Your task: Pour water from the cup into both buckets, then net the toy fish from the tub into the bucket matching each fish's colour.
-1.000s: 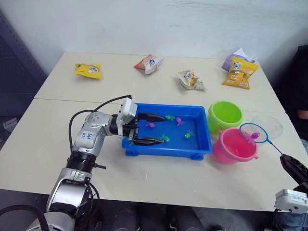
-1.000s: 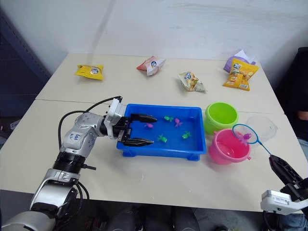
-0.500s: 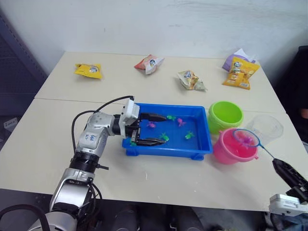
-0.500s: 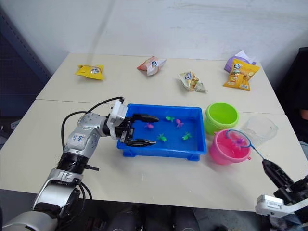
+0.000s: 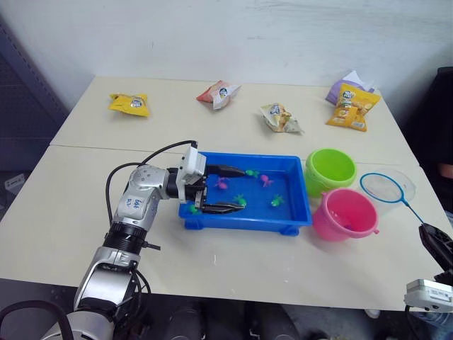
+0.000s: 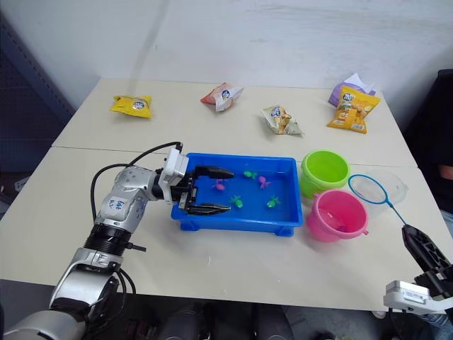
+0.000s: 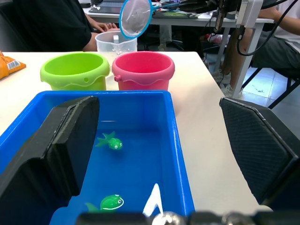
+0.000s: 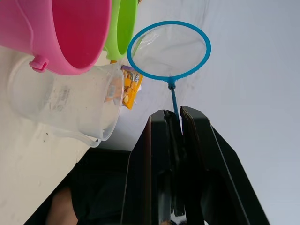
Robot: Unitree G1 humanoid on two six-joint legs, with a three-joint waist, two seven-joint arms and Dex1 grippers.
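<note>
The blue tub point(image 5: 241, 221) sits mid-table with water and several tiny pink and green toy fish, such as a green one point(image 7: 110, 142) and a pink one point(image 5: 264, 180). My left gripper point(image 5: 228, 190) is open, its two fingers reaching over the tub's left end. To the tub's right stand the lime green bucket point(image 5: 331, 168) and, nearer, the pink bucket point(image 5: 345, 212). My right gripper point(image 8: 176, 115) is shut on the thin handle of the net point(image 5: 387, 187). The net's blue hoop hangs empty above the clear cup point(image 8: 65, 105), just right of the buckets.
Snack packets lie along the far side of the table: yellow point(image 5: 130, 103), red and white point(image 5: 219, 93), pale point(image 5: 280, 117), orange point(image 5: 352, 106) and purple point(image 5: 345, 82). A person's arm point(image 5: 446, 170) shows at the right edge.
The net, which held a pink fish and dipped over the pink bucket half a second ago, has swung up and right and is now empty. The left arm stays put.
</note>
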